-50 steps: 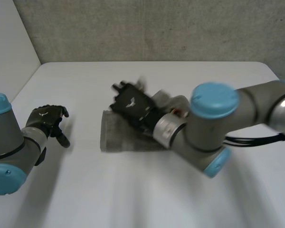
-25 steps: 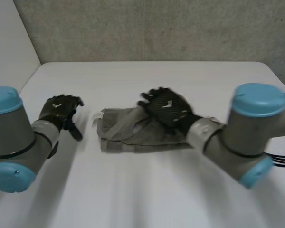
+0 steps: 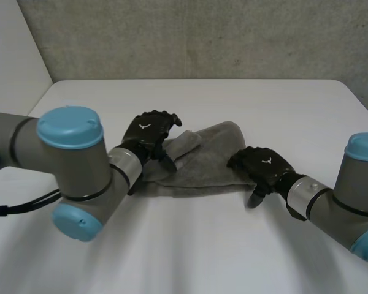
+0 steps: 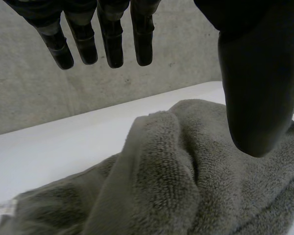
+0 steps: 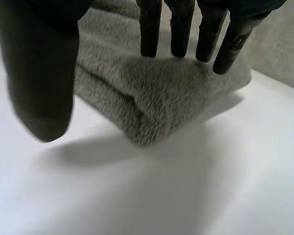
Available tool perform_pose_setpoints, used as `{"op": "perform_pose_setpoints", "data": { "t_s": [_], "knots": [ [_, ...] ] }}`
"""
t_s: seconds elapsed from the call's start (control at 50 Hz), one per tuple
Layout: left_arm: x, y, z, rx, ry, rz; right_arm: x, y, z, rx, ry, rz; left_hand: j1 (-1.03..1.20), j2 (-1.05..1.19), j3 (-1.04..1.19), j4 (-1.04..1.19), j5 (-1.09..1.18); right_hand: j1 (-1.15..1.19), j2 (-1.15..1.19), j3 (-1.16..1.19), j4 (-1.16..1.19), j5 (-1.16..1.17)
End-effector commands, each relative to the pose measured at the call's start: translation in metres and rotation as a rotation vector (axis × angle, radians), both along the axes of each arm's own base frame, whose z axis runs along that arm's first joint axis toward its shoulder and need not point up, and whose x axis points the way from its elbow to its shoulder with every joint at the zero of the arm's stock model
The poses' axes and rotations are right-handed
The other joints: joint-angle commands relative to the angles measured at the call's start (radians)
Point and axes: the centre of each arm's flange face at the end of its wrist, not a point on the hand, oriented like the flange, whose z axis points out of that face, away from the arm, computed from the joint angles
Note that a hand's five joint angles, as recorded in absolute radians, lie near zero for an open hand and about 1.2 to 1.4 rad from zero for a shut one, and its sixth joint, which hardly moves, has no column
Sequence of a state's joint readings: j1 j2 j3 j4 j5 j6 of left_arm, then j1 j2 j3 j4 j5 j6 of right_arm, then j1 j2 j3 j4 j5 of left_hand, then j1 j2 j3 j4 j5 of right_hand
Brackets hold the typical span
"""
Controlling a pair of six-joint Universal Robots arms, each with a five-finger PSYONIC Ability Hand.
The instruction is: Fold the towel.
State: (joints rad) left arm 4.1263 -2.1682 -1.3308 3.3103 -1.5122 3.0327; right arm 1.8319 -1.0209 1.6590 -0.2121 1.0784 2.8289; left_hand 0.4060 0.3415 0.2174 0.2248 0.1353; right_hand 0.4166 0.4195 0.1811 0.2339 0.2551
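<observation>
My left hand (image 3: 148, 135) hung over the left end of the grey terry towel (image 3: 203, 163), which lay bunched in soft folds at the middle of the white table (image 3: 190, 245). In my left wrist view my fingers (image 4: 111, 46) were straight and spread, the thumb was apart from them, and nothing was held between. A raised ridge of towel sat below the palm. The cloth stretched rightward to a thicker, layered end. There my right hand (image 3: 262, 165) stood just at the towel's right edge, thumb pointing down toward the table. In my right wrist view its fingers (image 5: 178, 34) were straight above the folded end and the thumb was well off to the side, gripping nothing. I could not tell whether either hand touched the cloth.
</observation>
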Motion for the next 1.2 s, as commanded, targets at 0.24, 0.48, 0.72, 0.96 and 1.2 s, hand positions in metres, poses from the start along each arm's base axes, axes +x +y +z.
{"op": "perform_pose_setpoints", "data": {
  "t_s": [0.24,0.48,0.72,0.96,1.2],
  "knots": [
    [-0.008,-0.048,-0.051,-0.011,-0.049,0.148,0.007,-0.011,-0.021,-0.057,0.007,0.006,-0.043,0.022,-0.043,-0.050,0.053,0.611,0.608,-0.007,-0.059,0.598],
    [0.044,-0.099,-0.052,-0.123,-0.177,0.379,0.006,-0.010,-0.011,-0.076,-0.001,0.007,-0.043,0.022,-0.043,-0.050,0.053,0.799,0.796,-0.007,-0.059,0.786],
    [0.072,-0.086,-0.040,-0.103,-0.248,0.451,0.006,-0.011,-0.008,-0.083,-0.003,0.005,-0.057,0.007,-0.043,-0.050,0.039,0.796,0.793,-0.007,-0.059,0.783],
    [0.043,-0.030,-0.012,-0.102,-0.170,0.267,-0.001,-0.012,-0.011,-0.067,0.005,-0.016,-0.069,-0.005,-0.043,-0.050,0.027,0.802,0.799,-0.007,-0.059,0.789],
    [0.057,-0.010,-0.015,-0.061,-0.197,0.266,-0.041,-0.022,0.011,-0.166,0.102,-0.042,-0.143,-0.078,-0.043,-0.050,-0.046,0.980,0.977,-0.007,-0.059,0.967]
  ]
}}
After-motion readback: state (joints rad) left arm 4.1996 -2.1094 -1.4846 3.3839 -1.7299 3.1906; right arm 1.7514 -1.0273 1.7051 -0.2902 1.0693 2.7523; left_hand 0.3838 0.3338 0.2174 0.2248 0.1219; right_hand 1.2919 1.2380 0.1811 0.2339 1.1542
